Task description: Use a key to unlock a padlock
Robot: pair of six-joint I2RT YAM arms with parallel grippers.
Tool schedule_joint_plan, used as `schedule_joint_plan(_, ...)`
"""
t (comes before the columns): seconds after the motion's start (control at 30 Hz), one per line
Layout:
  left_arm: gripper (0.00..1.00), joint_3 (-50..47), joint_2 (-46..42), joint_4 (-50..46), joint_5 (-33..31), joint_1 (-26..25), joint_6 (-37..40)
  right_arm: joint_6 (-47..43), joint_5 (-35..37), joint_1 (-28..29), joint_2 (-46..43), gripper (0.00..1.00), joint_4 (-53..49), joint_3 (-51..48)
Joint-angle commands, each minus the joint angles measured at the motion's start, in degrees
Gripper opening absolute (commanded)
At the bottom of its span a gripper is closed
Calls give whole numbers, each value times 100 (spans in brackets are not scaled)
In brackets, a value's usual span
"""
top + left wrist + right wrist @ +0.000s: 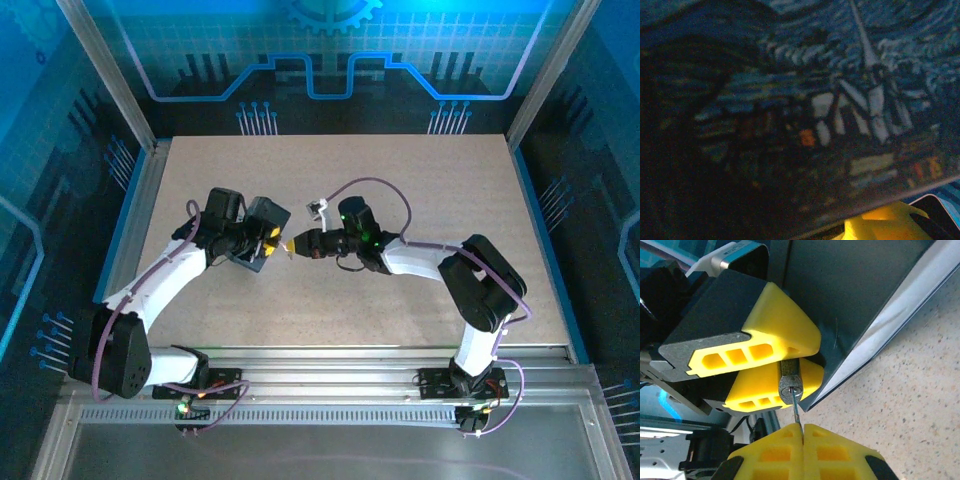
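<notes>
Looking down from above, I saw both arms meeting just left of the frame's centre, over the speckled table (430,190). The left gripper (272,243) came in from the lower left with a dark tin (265,222) right against it. The right gripper (292,245) reached in from the right, its yellow tip almost touching the left one. From that height the small parts between them were too tiny to make out.

At the left wrist camera, the tin (840,110) pressed close across nearly the whole frame, its blurred swirly night-sky painting in blues with pale houses. One yellow finger (880,227) poked up at the bottom edge, right of centre.

At the right wrist camera things were plain. The left gripper (805,357) sat in the upper left, and its two yellow fingers were clenched on the padlock (790,382), a small grey metal body whose round end faced the lens at mid-frame. The right gripper (801,432) rose from the bottom edge with its fingers pressed tight together, pinching the key (796,412). The thin silvery blade ran up from that seam and met the padlock's end face at its slot. The tin's dark side (865,295) slanted across the upper right, and table showed at the lower right.
</notes>
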Motion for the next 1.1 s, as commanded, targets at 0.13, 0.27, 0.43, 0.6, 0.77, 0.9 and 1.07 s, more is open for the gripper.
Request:
schedule_joint_plan(0.13,0,237,-148,23,20,36,220,156,-283,143,-172,0,202,-316)
schedule_joint_plan(0.27,0,280,-107,-9,53,33,282,6,-230,157,-309,0,-4,-391)
schedule_joint_plan(0.43,0,444,76,-82,431,28,569,-196,-193,140,-457,0,-227,-361)
schedule_joint_plan(0.6,0,628,230,-382,774,29,897,-457,-140,121,-672,0,-509,-441)
schedule_joint_plan(0.77,0,761,203,-755,777,29,1021,-700,14,80,-973,0,-823,-523)
schedule_joint_plan(0.9,0,855,195,-892,912,20,1106,-792,94,-23,-1136,0,-944,-776)
schedule_joint_plan(1.07,0,834,177,-935,1029,-21,1079,-900,111,-53,-1280,0,-988,-865)
